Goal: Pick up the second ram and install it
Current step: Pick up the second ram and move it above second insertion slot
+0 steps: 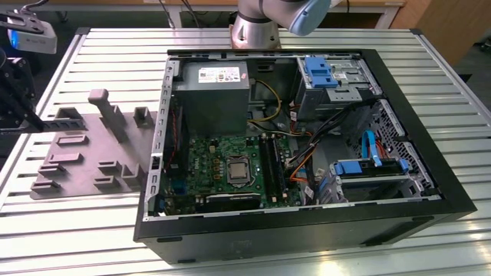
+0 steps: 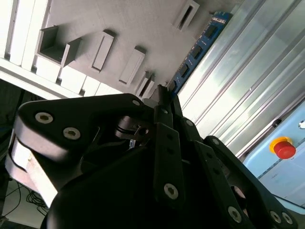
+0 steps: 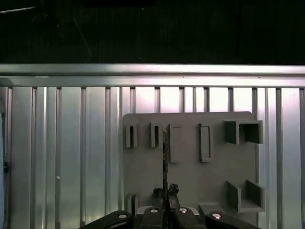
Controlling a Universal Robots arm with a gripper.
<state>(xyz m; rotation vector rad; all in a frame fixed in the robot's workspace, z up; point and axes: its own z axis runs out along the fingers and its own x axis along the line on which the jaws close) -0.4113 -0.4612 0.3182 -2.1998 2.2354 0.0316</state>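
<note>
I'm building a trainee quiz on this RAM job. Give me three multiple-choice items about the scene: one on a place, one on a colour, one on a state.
1. In the exterior view, the grey tray lies where relative to the computer case?
A) at its left
B) at its right
C) inside it

2. The second ram is:
A) red
B) blue
C) yellow

3. The hand is:
A) open and empty
B) shut on the second ram
C) shut on a cable

Answers:
1 A, the tray sits at that view's left of the case.
2 B, the second wrist view shows a blue board with dark chips.
3 B, it clamps the stick's end.
</note>
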